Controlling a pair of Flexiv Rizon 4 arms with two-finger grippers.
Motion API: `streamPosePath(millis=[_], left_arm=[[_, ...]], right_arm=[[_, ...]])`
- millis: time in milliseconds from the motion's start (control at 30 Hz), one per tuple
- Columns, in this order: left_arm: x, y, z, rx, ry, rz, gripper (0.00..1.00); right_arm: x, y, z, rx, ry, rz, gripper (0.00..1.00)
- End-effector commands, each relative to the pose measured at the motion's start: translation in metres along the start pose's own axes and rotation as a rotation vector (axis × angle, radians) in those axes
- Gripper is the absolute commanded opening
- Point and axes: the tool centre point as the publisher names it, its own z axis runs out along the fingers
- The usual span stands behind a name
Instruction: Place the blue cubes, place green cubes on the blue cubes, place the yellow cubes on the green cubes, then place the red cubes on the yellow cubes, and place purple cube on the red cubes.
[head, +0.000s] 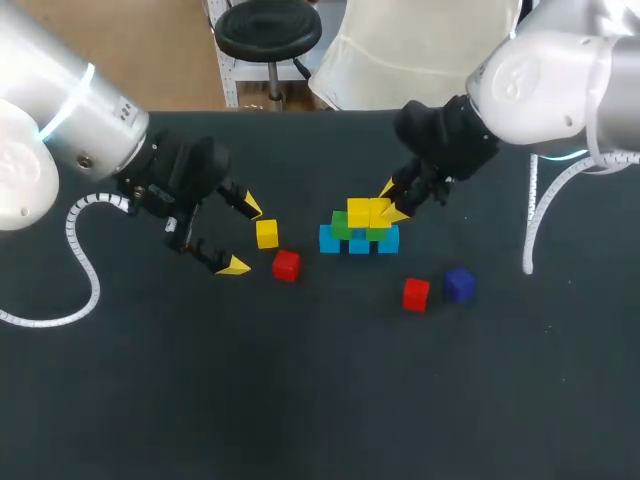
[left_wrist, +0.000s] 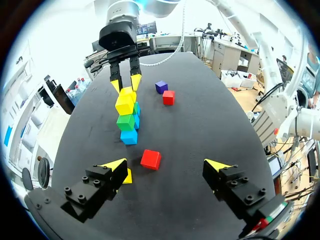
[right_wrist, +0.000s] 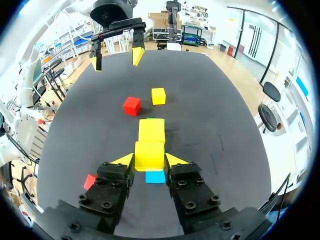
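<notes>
Stack of cubes mid-table (head: 320, 400): blue cubes (head: 359, 243) in a row of three at the bottom, green cubes (head: 342, 226) on them, two yellow ones side by side on top. Right gripper (right_wrist: 150, 161) comes in from the right and pinches the held yellow cube (right_wrist: 149, 152) from two sides, with both yellow tips against it. That cube is at the top level of the stack, touching the stacked yellow cube (right_wrist: 151, 131) (can't tell whether it rests fully on green below). A bit of blue shows under it in the right wrist view.

Left gripper (left_wrist: 166, 165) is over the table to the left of the stack, jaws spread wide with nothing in them. Loose yellow cube (head: 266, 233) lies on the table just beside one of its fingertips. Left red cube (head: 286, 265) lies near that cube, apart from it, ahead of the open fingers in the left wrist view.

Right red cube (head: 416, 294) and purple cube (head: 459, 285) lie close together on the table, on the right side and nearer the robot than the stack, apart from it.
</notes>
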Motion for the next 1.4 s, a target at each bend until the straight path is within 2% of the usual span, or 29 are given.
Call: streamPosePath(millis=[33, 467, 533, 633, 700, 767, 800, 1000, 1233, 1400], left_arm=[[0.001, 0.001, 0.000, 0.001, -0.002, 0.003, 1.00], [0.001, 0.001, 0.000, 0.001, -0.002, 0.003, 1.00], [0.001, 0.001, 0.000, 0.001, -0.002, 0.003, 1.00], [0.001, 0.001, 0.000, 0.001, -0.002, 0.003, 1.00], [0.001, 0.001, 0.000, 0.001, -0.002, 0.003, 1.00], [0.001, 0.001, 0.000, 0.001, -0.002, 0.003, 1.00], [0.001, 0.001, 0.000, 0.001, -0.002, 0.003, 1.00], [0.001, 0.001, 0.000, 0.001, -0.002, 0.003, 1.00], [0.001, 0.001, 0.000, 0.001, -0.002, 0.003, 1.00], [0.001, 0.001, 0.000, 0.001, -0.002, 0.003, 1.00]], right_arm=[[0.000, -0.002, 0.000, -0.005, -0.002, -0.001, 0.18], [0.001, -0.002, 0.000, -0.007, -0.001, 0.001, 0.39], [0.001, -0.002, 0.000, -0.008, 0.000, 0.001, 0.46], [0.001, -0.002, 0.000, -0.009, -0.002, 0.001, 0.52], [0.000, -0.002, 0.000, -0.010, -0.002, 0.001, 0.63], [0.000, -0.002, 0.000, -0.010, -0.001, 0.002, 0.85], [0.000, -0.002, -0.001, -0.010, -0.001, 0.002, 1.00], [0.003, -0.005, -0.014, 0.000, -0.001, 0.028, 1.00], [0.023, -0.012, -0.052, 0.006, -0.112, 0.094, 1.00], [0.046, -0.016, -0.082, 0.026, -0.176, 0.123, 1.00]])
